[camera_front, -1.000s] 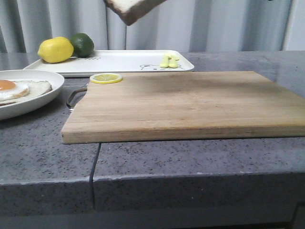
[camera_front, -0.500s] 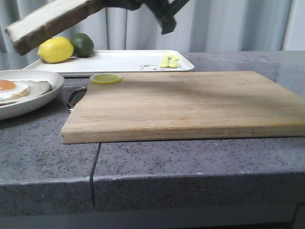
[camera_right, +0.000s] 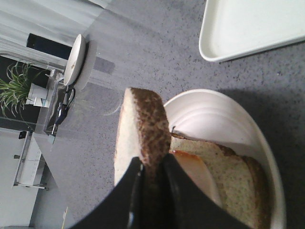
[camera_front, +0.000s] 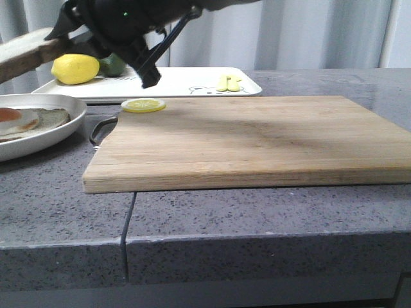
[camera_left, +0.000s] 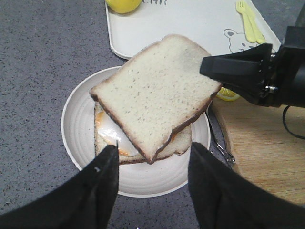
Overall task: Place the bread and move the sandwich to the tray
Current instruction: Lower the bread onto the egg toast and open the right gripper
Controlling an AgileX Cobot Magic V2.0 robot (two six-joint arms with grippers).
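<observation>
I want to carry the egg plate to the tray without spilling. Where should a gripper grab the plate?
Best by the bare rim of the plate, from the side away from the cutting board. The rim is raised and clear of food there, while the bread held by the right gripper hangs over the middle.

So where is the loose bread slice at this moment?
The bread is held in the right gripper, in the air over the egg-topped sandwich on the plate, at the front view's far left beside the cutting board.
</observation>
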